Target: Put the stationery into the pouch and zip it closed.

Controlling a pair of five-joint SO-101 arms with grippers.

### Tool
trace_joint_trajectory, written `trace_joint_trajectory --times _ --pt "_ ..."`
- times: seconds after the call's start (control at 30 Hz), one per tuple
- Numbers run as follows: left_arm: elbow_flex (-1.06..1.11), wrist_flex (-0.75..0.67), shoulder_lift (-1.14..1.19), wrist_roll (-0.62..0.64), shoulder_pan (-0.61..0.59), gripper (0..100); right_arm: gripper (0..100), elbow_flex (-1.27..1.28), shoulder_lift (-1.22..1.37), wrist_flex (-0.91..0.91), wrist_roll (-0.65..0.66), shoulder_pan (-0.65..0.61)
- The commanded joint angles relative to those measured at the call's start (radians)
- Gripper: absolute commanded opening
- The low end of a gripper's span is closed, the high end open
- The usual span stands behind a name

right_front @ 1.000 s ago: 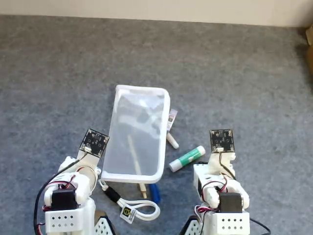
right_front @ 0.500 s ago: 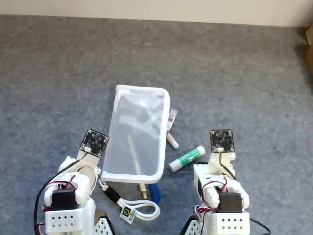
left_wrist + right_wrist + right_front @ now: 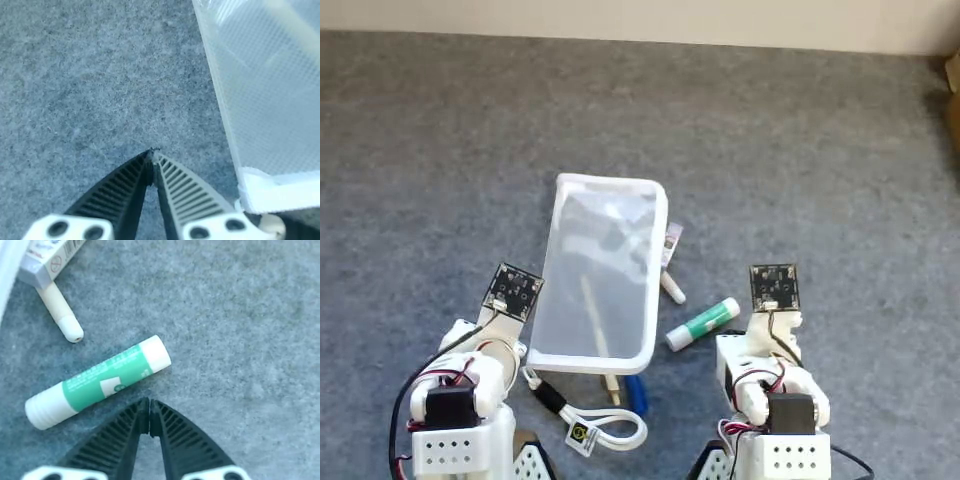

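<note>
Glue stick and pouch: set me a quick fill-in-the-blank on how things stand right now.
1. The glue stick has a ___ label.
2. It lies ___ the pouch, on the carpet.
3. The right gripper, close beside the glue stick, is ___ and holds nothing.
4. The left gripper sits low next to the ___.
Missing words: green; outside; shut; pouch.
</note>
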Motion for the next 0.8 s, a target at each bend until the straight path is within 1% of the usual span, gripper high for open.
trace_joint_trajectory --times 0.0,0.1,0.27,0.5,0.63,0.77 --pt "0.022 0.000 -0.007 -0.008 -0.010 0 0.5 -0.148 0.015 -0.012 -0.009 0.007" --pt "0.022 0.000 -0.007 -0.008 -0.010 0 0.5 -0.220 0.016 -0.010 -0.011 0.005" --pt "0.022 0.000 -0.007 -0.008 -0.010 0 0.5 -0.312 0.018 -0.005 -0.117 -0.012" --pt "0.022 0.000 -0.007 -0.008 -0.010 0 0.5 -0.473 0.018 0.156 -0.143 -0.223" --pt "0.022 0.000 -0.007 -0.008 -0.010 0 0.5 -0.516 0.024 0.163 -0.259 -0.320" --pt "0.022 0.000 -0.007 -0.008 -0.010 0 0.9 -0.524 0.170 0.163 -0.267 -0.410"
